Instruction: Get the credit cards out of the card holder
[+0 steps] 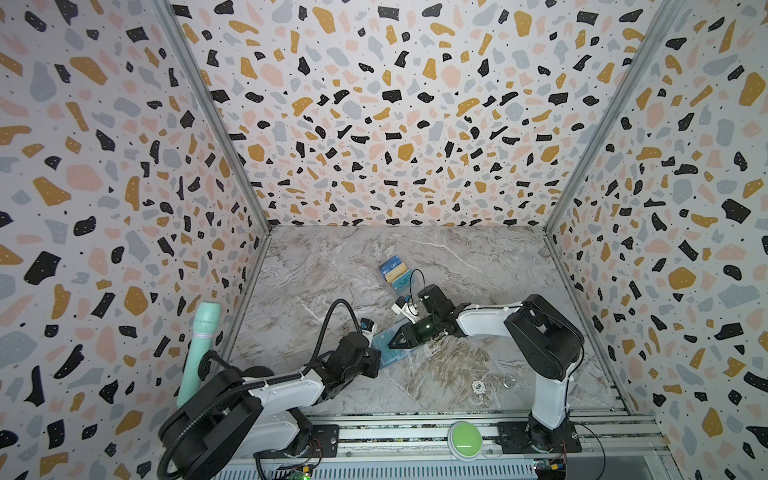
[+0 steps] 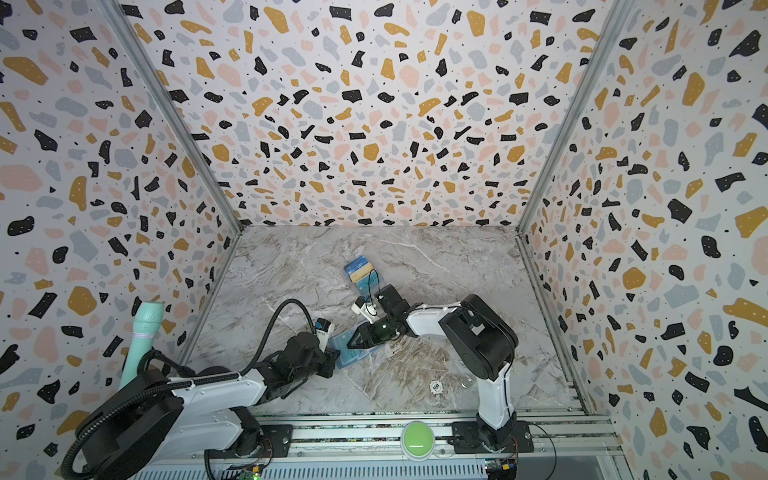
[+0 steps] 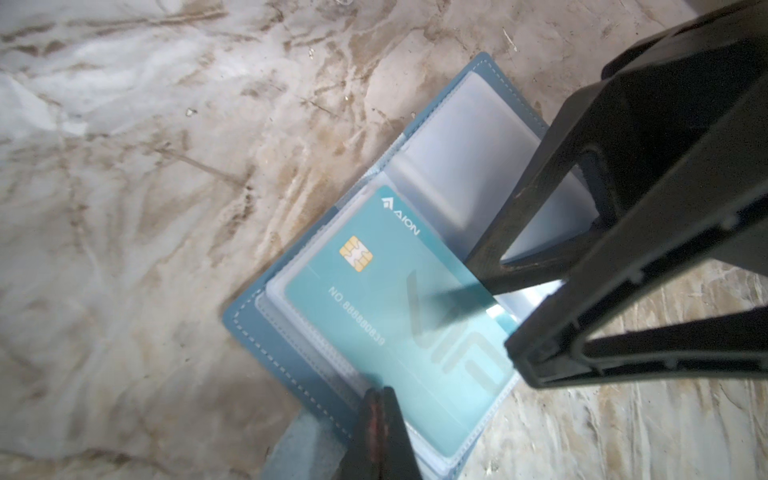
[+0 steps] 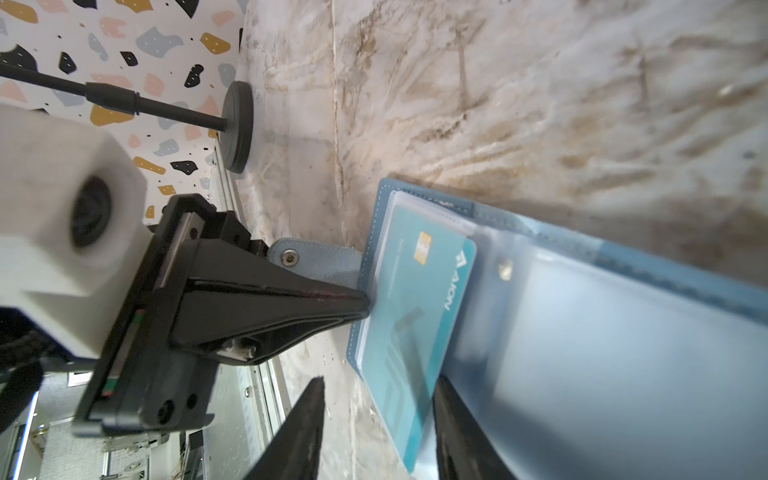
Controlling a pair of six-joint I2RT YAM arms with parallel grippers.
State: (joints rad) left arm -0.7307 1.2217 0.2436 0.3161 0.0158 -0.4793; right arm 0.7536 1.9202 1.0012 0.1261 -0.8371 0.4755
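Note:
The slate-blue card holder [image 3: 266, 332] lies open on the marble table, also seen in both top views [image 1: 395, 358] [image 2: 355, 358]. A teal credit card [image 3: 399, 316] sits in its clear sleeve, one end sticking out past the sleeve's edge [image 4: 411, 332]. My left gripper [image 3: 380, 399] is shut, its tip resting on the holder's edge by the snap strap [image 4: 291, 259]. My right gripper [image 4: 378, 399] is open, its jaws either side of the teal card's free end, one finger [image 4: 453, 415] over the clear pages. Further credit cards [image 1: 394, 270] stand in a clear stand at the back.
A mint-green microphone [image 1: 199, 349] leans at the left wall. A green button [image 1: 464, 438] sits on the front rail. A small white disc [image 1: 478, 387] and a metal ring [image 1: 509, 380] lie front right. A black round-footed rod [image 4: 239, 126] stands near the wall.

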